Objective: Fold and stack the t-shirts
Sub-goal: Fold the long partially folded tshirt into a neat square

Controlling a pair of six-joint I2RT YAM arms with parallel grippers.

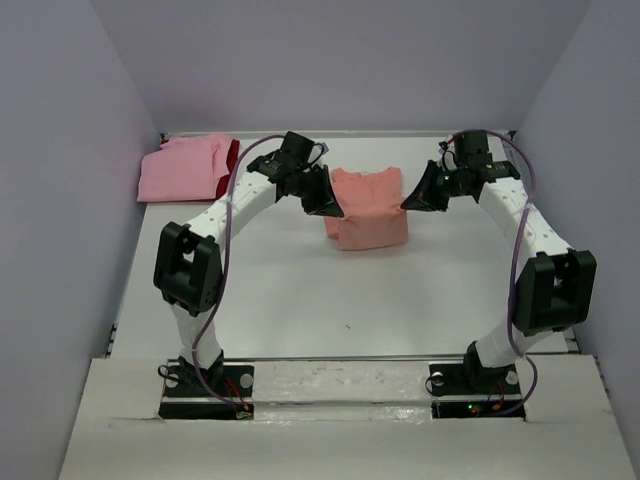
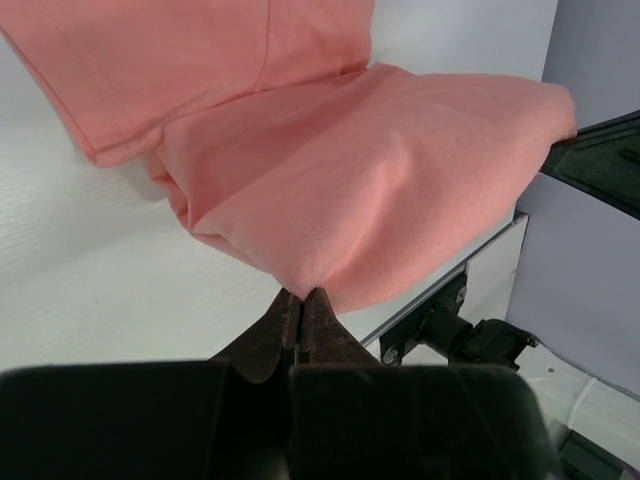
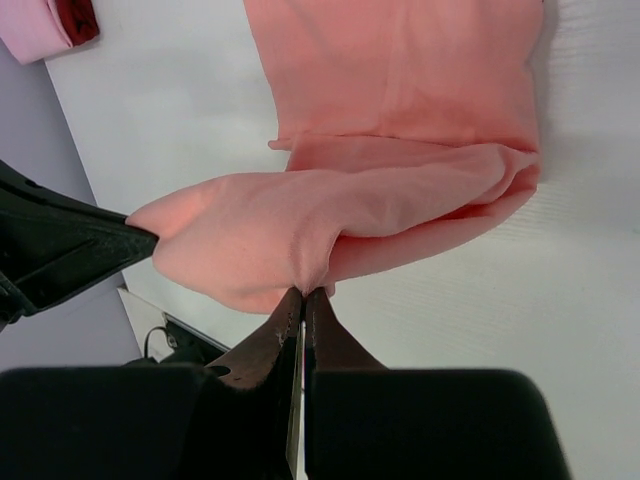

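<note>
Top external: my left and right jaws each pinch a corner of the salmon t-shirt [image 1: 372, 215], raised for folding.

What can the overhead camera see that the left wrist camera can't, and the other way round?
Only overhead: the pink shirt and dark red shirt in the far left corner. Only the left wrist: the left gripper close up, shut on a fold. Both: the salmon shirt and the right gripper gripping it.
</note>
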